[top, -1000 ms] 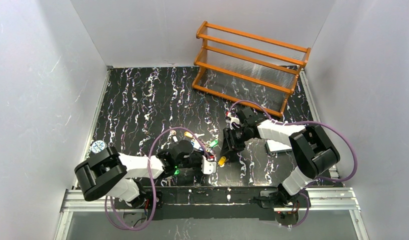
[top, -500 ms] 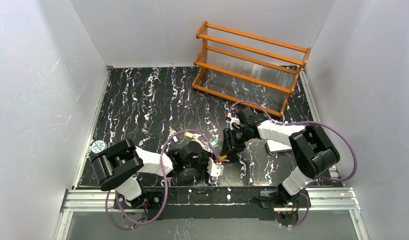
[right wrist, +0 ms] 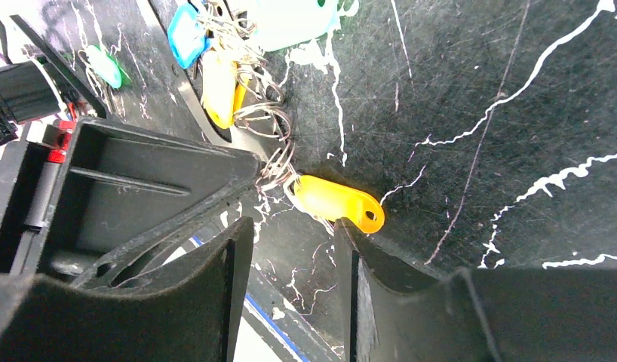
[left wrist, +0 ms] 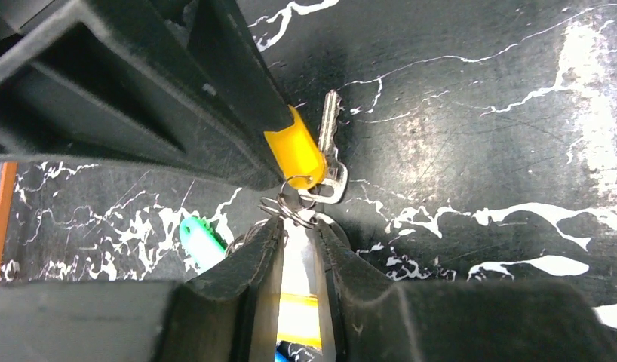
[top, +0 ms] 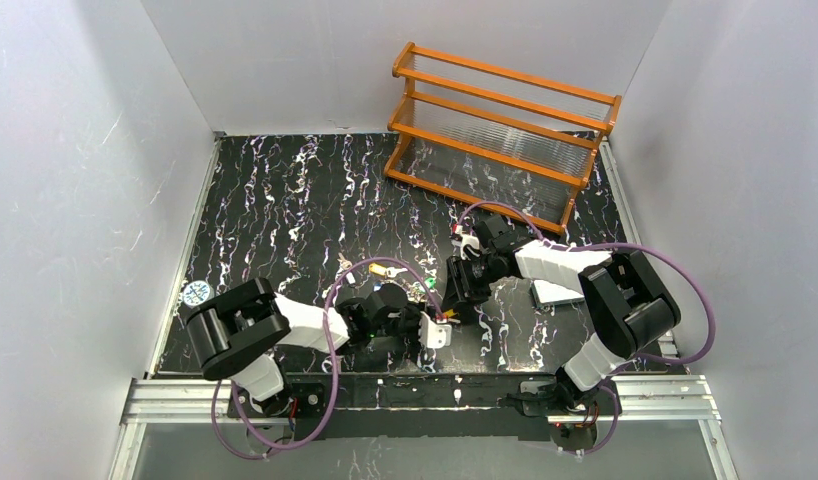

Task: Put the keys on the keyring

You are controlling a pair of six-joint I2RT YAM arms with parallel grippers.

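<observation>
Pinching keyring (left wrist: 297,265), left gripper (left wrist: 298,225) near-shut

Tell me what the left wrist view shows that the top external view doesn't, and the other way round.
Only left wrist: thin wire rings by the left fingers. Only top external: the orange rack, the round can, the whole left arm and right arm. Both: the marbled black table and the green key head.

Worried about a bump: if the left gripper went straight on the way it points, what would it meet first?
Probably the small wire rings just ahead of the left gripper, then the yellow key tag behind them; depth is unclear.
</observation>
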